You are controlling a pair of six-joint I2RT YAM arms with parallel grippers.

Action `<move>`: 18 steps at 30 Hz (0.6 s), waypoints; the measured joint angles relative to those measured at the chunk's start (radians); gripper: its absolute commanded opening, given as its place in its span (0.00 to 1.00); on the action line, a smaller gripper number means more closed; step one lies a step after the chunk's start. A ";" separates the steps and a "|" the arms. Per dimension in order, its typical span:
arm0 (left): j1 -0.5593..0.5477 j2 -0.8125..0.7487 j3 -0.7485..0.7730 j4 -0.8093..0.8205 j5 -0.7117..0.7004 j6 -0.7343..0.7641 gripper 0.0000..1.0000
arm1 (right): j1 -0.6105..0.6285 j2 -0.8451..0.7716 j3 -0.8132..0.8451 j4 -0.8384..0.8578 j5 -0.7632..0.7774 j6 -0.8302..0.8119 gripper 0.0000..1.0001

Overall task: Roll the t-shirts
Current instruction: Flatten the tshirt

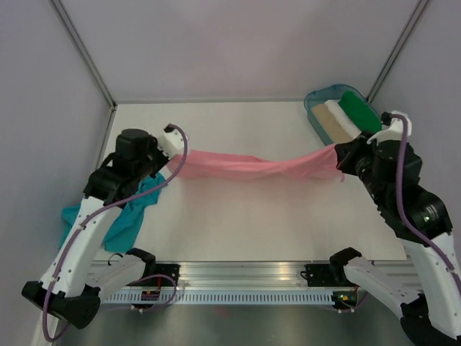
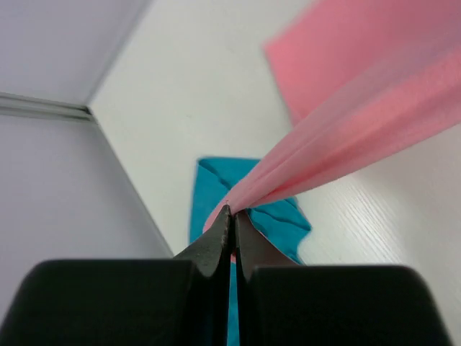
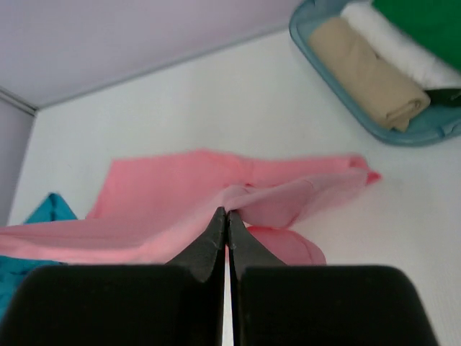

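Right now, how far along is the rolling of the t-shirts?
Done: a beige rolled cloth, a white one and a green one lie in the blue-green plastic tray. In hand: the salmon-pink cloth t-shirt is stretched between the left jaws and the right jaws, both shut on it, not rolled yet. Left: it, and the crumpled teal-blue cloth t-shirt under the left arm.

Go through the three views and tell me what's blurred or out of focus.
Top external: evenly lit and sharp throughout, no glare on the stretched pink t-shirt. Left wrist: the pink cloth near the lens is smeared soft, while the teal t-shirt behind it is crisper. Right wrist: the near fingertips are sharp, the tray soft.
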 measured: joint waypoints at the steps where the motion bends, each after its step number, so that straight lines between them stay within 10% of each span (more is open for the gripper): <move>1: 0.000 -0.007 0.087 -0.012 -0.009 -0.015 0.02 | 0.000 -0.004 0.039 -0.006 0.003 -0.003 0.00; 6: 0.000 -0.040 0.341 -0.093 -0.066 -0.057 0.02 | 0.000 -0.015 0.256 -0.080 0.013 -0.023 0.00; 18: 0.000 0.110 0.430 -0.108 -0.178 -0.081 0.02 | 0.000 0.159 0.398 -0.007 -0.040 -0.107 0.00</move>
